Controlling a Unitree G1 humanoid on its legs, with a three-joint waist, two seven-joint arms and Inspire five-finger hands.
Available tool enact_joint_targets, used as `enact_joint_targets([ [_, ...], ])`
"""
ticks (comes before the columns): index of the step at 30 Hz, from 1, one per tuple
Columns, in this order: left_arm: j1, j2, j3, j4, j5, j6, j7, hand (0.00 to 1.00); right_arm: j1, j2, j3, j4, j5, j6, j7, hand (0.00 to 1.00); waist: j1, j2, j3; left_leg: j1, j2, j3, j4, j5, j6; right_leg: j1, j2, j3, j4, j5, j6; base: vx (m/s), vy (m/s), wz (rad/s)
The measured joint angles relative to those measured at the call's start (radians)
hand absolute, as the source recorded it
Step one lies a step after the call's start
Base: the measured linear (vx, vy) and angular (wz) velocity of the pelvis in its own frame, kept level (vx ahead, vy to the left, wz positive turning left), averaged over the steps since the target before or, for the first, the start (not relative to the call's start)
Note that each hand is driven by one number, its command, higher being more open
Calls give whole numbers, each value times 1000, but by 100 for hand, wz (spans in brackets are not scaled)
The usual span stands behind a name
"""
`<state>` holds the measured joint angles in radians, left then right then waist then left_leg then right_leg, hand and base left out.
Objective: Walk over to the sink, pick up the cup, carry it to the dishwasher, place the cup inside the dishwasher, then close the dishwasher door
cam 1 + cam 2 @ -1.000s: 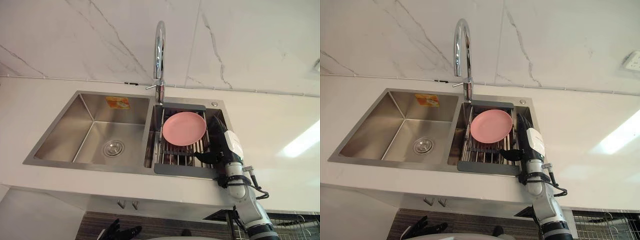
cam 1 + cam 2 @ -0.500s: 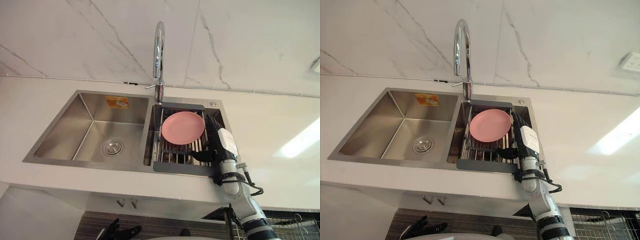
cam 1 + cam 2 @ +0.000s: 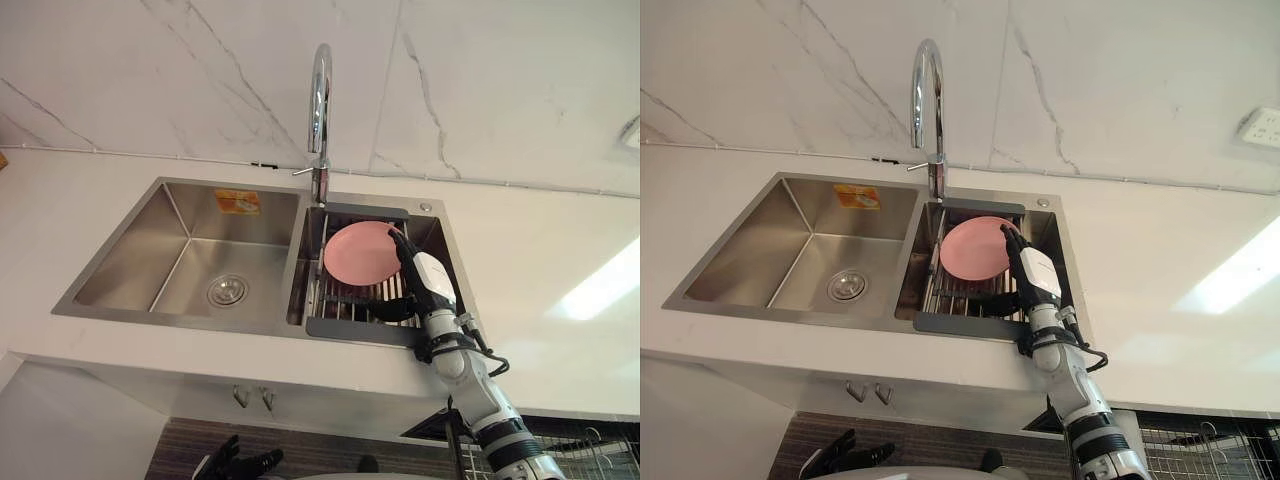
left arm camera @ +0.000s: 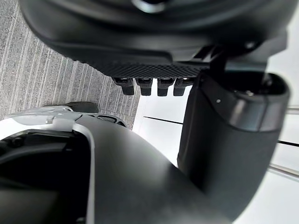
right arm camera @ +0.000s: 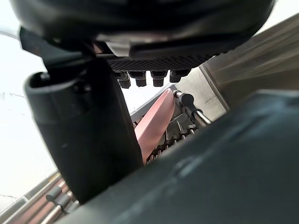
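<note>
My right hand [image 3: 425, 285] reaches over the front edge of the sink's right basin, its fingers straight and its thumb [image 5: 84, 140] standing out, so it is open and holds nothing. The fingertips lie at the right edge of a pink plate [image 3: 362, 253] that leans on a dark-framed wire rack [image 3: 355, 328] across that basin. In the right wrist view the plate [image 5: 156, 119] stands edge-on just past the fingers. What lies beneath the rack is hidden. Low under the counter's edge, my left hand [image 3: 240, 465] hangs open and idle.
The left basin [image 3: 200, 270] is bare steel with a drain [image 3: 228, 290]. A tall chrome faucet [image 3: 319, 100] rises behind the divider. White countertop [image 3: 540, 260] surrounds the sink, and a marble wall stands behind. A wire basket [image 3: 590, 445] shows at the lower right, below the counter.
My right hand has moved left and farther into the right basin, from the basin's right rim to the plate's edge. The plate has stayed put, and the view has shifted slightly.
</note>
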<state>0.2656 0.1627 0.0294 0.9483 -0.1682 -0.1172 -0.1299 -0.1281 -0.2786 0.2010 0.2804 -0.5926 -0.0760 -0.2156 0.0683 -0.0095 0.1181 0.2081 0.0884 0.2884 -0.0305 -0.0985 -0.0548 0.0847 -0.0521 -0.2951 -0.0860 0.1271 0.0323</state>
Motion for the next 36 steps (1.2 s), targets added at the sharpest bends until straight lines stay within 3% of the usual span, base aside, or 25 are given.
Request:
enact_joint_targets([
  [16,-1,7,1,-38,-19,4,-21,100,-139,0,5,110,43,64,99,100,29,-6,33,-36,7,10,37,-3,4,-23,2,18,-5,-3,-3,-10,3,-1],
  [36,-1,3,1,-45,-20,14,-22,100,-84,-17,-69,-25,160,93,198,100,24,-15,31,-9,3,29,12,-5,6,-14,4,30,1,9,-3,61,44,-1],
])
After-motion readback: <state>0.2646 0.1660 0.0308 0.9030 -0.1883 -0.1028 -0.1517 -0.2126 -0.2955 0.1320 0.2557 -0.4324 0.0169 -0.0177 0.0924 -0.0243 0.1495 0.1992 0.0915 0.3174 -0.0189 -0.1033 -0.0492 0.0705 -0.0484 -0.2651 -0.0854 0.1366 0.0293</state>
